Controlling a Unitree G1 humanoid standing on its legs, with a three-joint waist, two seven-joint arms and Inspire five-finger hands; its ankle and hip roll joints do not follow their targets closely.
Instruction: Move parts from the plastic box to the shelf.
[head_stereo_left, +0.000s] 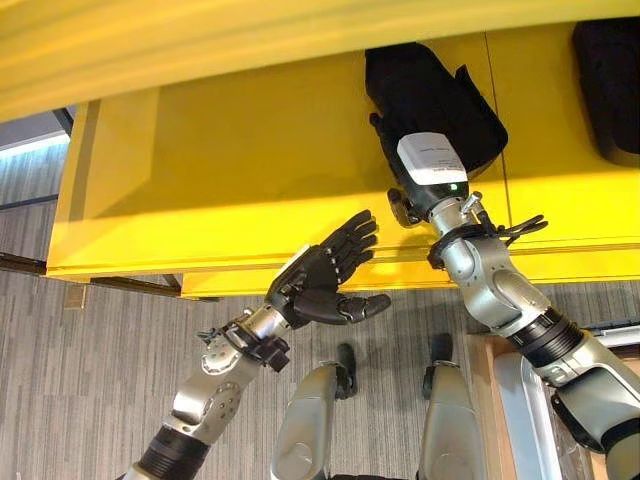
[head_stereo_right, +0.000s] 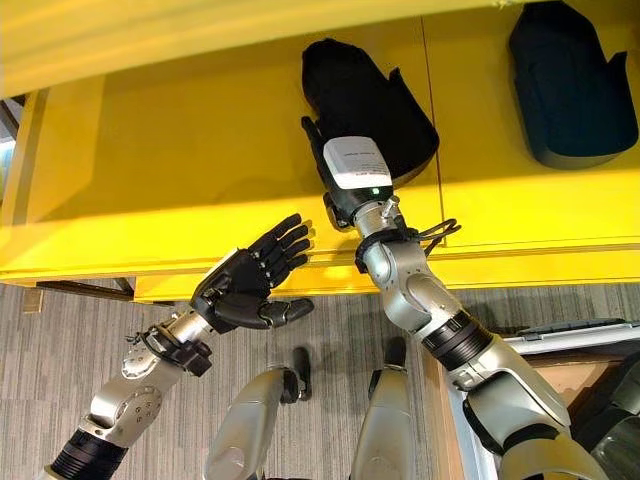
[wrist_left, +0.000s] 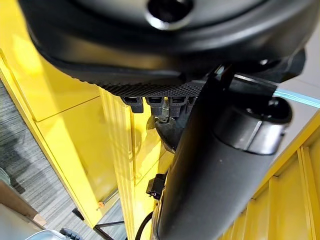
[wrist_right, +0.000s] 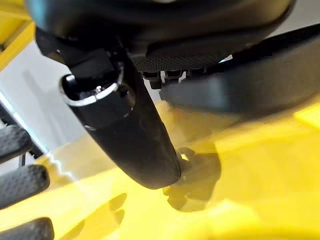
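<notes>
- On the yellow shelf (head_stereo_right: 200, 150): two black parts (head_stereo_right: 365, 95), (head_stereo_right: 570, 85).
- Right hand (head_stereo_right: 322, 145): against the nearer part; fingers spread.
- Left hand (head_stereo_right: 245, 280): fingers spread, holding nothing.

Your right hand (head_stereo_right: 345, 165) is under its white cover, fingers spread against the black part (head_stereo_right: 365, 95) on the shelf (head_stereo_right: 180, 180). A second part (head_stereo_right: 570, 90) is cut off at the shelf's far right edge.
</notes>
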